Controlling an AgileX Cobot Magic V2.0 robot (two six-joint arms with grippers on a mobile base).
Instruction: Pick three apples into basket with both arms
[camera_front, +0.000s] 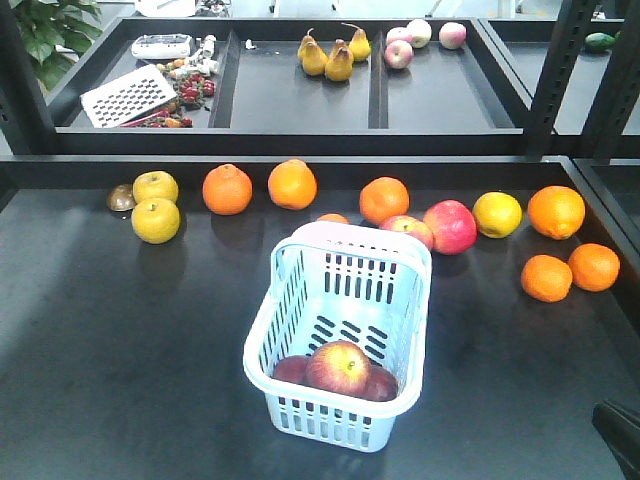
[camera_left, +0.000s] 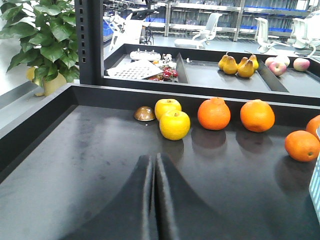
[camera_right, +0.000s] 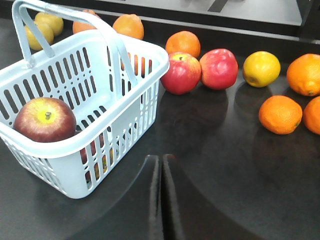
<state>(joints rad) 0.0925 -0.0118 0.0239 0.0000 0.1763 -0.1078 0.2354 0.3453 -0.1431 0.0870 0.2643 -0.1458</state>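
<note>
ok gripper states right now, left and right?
Left gripper: shut, holding nothing.
Right gripper: shut, holding nothing.

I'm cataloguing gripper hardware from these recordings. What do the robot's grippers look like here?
Little shows. The left gripper and right gripper each appear in their own wrist view as two smooth matte black fingers with curved outer edges. No markings or cables are visible. The front view catches only a black corner of one arm.
</note>
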